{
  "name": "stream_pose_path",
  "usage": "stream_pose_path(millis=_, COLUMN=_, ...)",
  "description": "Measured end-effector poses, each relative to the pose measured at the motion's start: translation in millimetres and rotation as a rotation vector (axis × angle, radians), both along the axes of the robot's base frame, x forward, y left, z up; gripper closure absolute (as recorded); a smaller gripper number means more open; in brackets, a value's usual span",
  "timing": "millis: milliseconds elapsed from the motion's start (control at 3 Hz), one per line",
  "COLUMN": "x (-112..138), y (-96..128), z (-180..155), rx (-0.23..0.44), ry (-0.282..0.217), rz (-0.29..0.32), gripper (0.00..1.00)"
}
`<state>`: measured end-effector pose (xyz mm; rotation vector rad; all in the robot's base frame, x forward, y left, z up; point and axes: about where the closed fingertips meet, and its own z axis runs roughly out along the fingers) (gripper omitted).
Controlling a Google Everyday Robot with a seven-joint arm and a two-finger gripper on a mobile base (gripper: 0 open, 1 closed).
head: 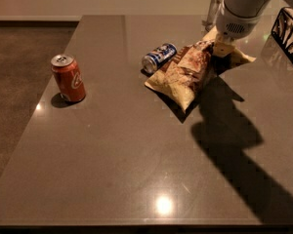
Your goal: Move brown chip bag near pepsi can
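The brown chip bag (183, 74) is tan with a dark panel. It lies in the middle back of the table, with its left edge touching or almost touching the pepsi can (159, 57). The can is blue and lies on its side. My gripper (219, 47) hangs from the white arm at the top right and is shut on the bag's right end. That end is raised a little, and a tan corner of the bag sticks out to the right of the gripper. The near fingertip shows in front of the bag.
A red-orange soda can (68, 78) stands upright at the left of the dark table (112, 169). A black wire basket (289, 33) sits at the right edge. A clear upright object (212, 9) stands at the back behind the arm.
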<state>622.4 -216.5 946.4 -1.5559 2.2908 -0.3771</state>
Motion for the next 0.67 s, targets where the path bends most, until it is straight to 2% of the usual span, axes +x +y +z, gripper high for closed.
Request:
stream_pose_path(millis=333, x=12.0, y=-2.7, z=-3.4, rx=-0.005, ry=-0.007, rz=0.0, gripper=0.75)
stream_pose_path(millis=667, x=12.2, y=-2.2, z=-4.2, rx=-0.005, ry=-0.007, rz=0.001, gripper=0.51)
